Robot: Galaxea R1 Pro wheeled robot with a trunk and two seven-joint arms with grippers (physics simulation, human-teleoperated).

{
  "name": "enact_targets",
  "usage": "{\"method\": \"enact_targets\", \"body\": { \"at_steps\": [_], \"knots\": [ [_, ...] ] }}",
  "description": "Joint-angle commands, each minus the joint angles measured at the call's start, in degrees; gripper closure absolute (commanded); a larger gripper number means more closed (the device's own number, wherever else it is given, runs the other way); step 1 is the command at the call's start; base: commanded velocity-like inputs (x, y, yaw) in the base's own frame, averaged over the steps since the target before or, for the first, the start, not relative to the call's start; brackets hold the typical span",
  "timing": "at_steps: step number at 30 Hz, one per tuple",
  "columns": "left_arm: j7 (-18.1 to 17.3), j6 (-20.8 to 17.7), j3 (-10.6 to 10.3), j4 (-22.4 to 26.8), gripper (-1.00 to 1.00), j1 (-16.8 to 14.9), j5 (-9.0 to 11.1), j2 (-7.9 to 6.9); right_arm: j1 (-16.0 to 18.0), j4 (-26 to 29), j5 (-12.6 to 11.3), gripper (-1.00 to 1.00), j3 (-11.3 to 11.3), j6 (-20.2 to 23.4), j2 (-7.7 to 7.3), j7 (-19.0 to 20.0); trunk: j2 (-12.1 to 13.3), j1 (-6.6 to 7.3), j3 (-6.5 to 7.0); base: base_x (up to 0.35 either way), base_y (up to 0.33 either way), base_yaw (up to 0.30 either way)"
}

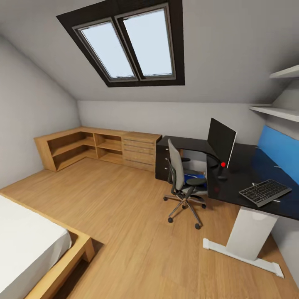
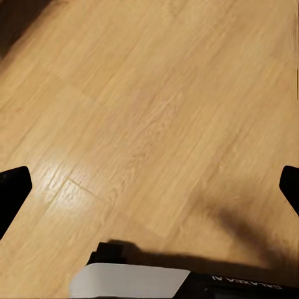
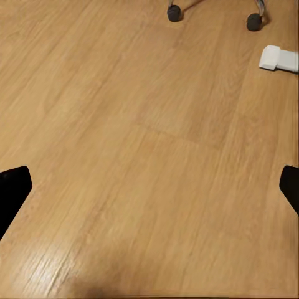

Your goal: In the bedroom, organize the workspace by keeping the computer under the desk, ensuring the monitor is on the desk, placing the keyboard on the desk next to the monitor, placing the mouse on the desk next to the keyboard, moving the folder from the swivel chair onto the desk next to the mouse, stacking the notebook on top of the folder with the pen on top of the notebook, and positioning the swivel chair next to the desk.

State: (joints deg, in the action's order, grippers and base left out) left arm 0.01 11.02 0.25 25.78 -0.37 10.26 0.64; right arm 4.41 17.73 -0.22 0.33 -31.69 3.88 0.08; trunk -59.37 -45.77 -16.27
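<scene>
Both grippers hang over bare wood floor with their jaws spread wide — the left gripper has nothing between its dark fingertips, and neither has the right gripper; the only writing I can spot is upside-down lettering on the robot's body under the left one, looks like "GALAXEA". Ahead of the right gripper are two castors of the swivel chair and the foot of the desk's white leg. From the head camera the chair stands at the black desk with something blue on its seat, probably the folder, and on the desk the monitor stands with the keyboard near it — mouse, notebook and pen I can't pick out.
</scene>
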Motion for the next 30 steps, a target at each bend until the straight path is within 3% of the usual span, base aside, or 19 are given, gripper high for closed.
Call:
{"method": "enact_targets", "body": {
  "at_steps": [1,5,6,8,11,30],
  "knots": [
    [-0.1,2.0,-0.1,-0.2,-1.0,0.0,0.4,-0.19,0.1,-1.1,0.0,-1.0,0.1,-1.5,0.0,0.0,0.0,0.0,-0.07,0.0,0.0,-0.299],
    [-0.2,6.6,-0.2,-1.5,-1.0,0.0,0.4,-0.43,0.1,-2.5,0.1,-1.0,0.1,-3.8,0.09,0.0,0.0,0.0,-0.07,0.0,0.0,-0.299],
    [-0.3,9.7,-0.3,-3.5,-1.0,0.0,0.3,-0.49,0.1,-2.9,0.1,-1.0,0.2,-4.4,0.12,0.0,0.0,0.0,-0.07,0.0,0.0,-0.299],
    [-0.3,12.3,-0.3,-5.3,-1.0,0.0,0.3,-0.52,0.2,-3.1,0.1,-1.0,0.3,-4.7,0.11,0.0,0.0,0.0,-0.07,0.0,0.0,-0.297],
    [-0.2,14.9,-0.4,-7.0,-1.0,0.0,0.3,-0.54,0.2,-3.4,0.1,-1.0,0.3,-5.0,0.08,0.0,0.0,0.0,-0.11,0.002,0.0,-0.208],
    [0.1,16.9,-0.3,-7.6,-1.0,0.0,0.3,-0.51,0.2,-4.6,0.2,-1.0,0.3,-5.0,0.29,-0.2,0.0,0.0,0.04,0.257,0.125,-0.051]
  ]
}}
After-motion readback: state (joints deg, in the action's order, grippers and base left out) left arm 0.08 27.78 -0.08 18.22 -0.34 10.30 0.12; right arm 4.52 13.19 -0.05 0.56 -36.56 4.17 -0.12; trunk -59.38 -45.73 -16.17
